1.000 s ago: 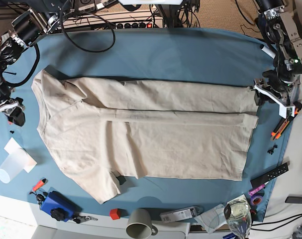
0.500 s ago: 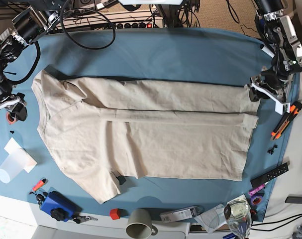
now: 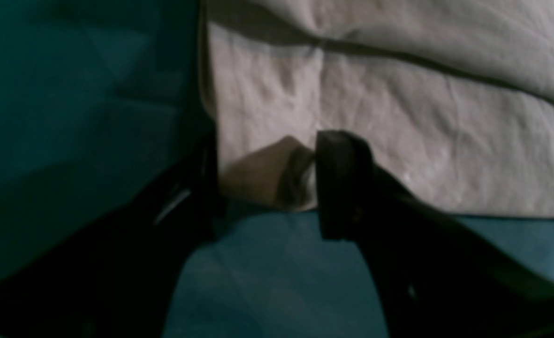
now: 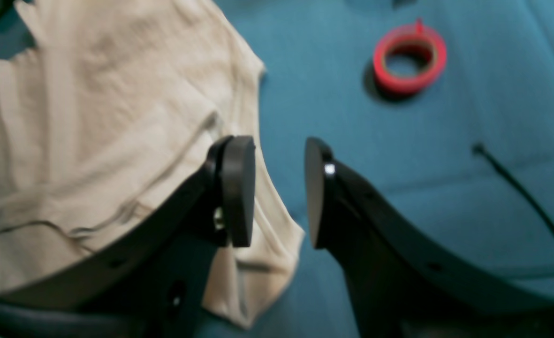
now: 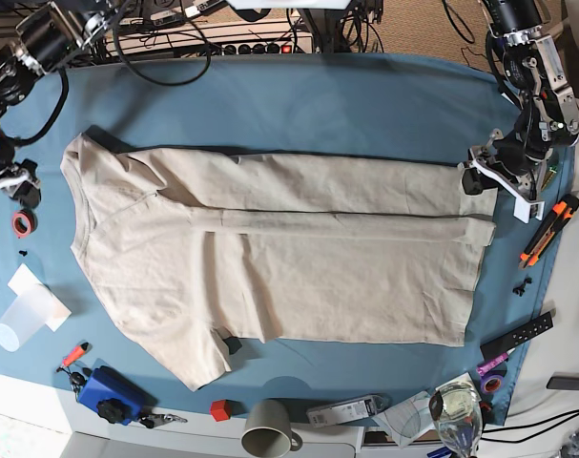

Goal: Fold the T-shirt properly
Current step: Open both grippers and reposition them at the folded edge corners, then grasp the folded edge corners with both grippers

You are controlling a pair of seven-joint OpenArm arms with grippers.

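Base view, read from nine o'clock across to three: the right gripper (image 5: 22, 186) hangs at the table's edge just above a red tape roll (image 5: 20, 223), its jaws parted and holding nothing; the right wrist view shows one pad over the shirt's sleeve edge and the other over bare cloth. The T-shirt (image 5: 270, 258) lies flat across the middle of the teal-blue table cloth (image 5: 318, 105), collar end toward nine o'clock, hem toward three, its upper side folded in along a lengthwise crease. At three o'clock the left gripper (image 5: 480, 176) sits at the hem's upper corner, jaws part open; in the left wrist view they straddle that corner, and I cannot tell whether it is pinched.
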